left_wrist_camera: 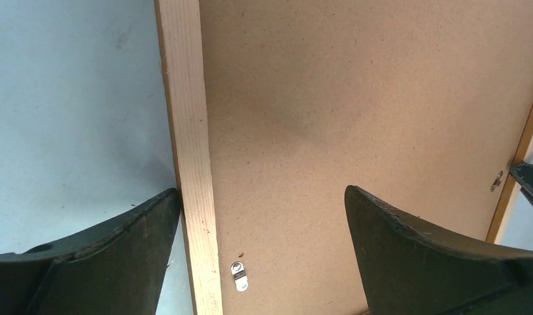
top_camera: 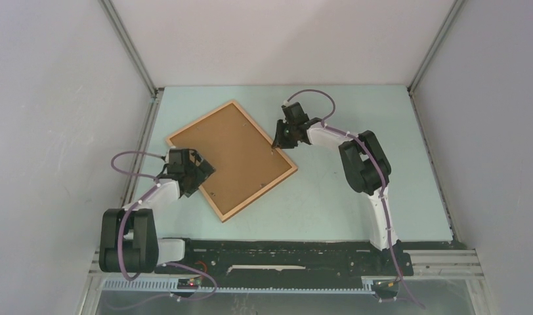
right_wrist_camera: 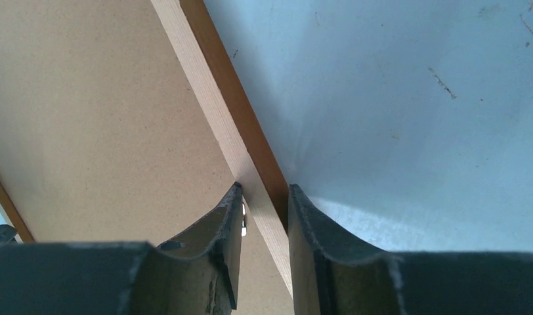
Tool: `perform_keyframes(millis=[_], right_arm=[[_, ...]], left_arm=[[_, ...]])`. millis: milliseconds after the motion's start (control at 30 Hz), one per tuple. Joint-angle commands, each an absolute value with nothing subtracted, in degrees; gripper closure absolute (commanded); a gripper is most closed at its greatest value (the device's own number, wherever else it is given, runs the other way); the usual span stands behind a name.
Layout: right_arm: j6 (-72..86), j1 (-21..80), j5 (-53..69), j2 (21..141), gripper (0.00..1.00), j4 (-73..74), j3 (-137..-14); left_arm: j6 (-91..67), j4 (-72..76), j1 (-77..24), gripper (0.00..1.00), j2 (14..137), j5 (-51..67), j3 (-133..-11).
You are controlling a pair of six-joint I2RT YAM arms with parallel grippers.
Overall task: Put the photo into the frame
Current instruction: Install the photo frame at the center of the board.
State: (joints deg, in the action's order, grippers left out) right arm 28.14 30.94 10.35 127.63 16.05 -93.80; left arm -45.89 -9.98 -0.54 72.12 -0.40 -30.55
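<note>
Right gripper (right_wrist_camera: 264, 193): drawn in tight on the frame (top_camera: 201, 119), clamped across the pale wooden rail of its right-hand edge. One finger on the inner side over the backing board (top_camera: 231, 154), the other on the outer side over the table (top_camera: 356, 190). Just visible between the inner finger and the rail: a small metal clip (right_wrist_camera: 243, 222).

Left gripper (left_wrist_camera: 262, 190): spread wide, holding nothing, poised low over the opposite, near-left edge of the frame. Left finger just outside the rail, above bare table; right finger well inside, above the board. Between them, close beside the rail: a second silver clip (left_wrist_camera: 239, 275), flat on the board.

Frame flat on the pale blue-green table, back side up, turned cornerwise like a diamond between the two arms. Brown board set within the rails, filling the opening from edge to edge.
</note>
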Motion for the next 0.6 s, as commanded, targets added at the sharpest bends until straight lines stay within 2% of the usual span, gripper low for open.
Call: perform_keyframes(millis=[0,100,233,367,567], right_arm=[[30.16,31.97,8.42,127.50,0.79,19.04,-94.05],[32.19,31.24,7.83,124.52,0.85,17.04,-88.57],[36.31,29.25,9.85,118.03,0.87,9.79,-77.71],[38.16,27.25,11.29,114.54,0.90,7.72,-73.18],[38.29,24.07,16.62,114.04,0.86,6.24,-72.07]], left_arm=[[-44.12,-10.28,-3.05,0.04,75.94,3.49,-34.35],[-43.31,-10.35,-4.91,0.04,79.52,4.33,-37.74],[-41.23,-11.49,-8.56,0.04,85.04,5.45,-44.03],[-38.57,-12.88,-12.31,0.03,89.30,7.57,-49.82],[-36.45,-13.61,-14.36,0.00,83.54,4.38,-45.98]])
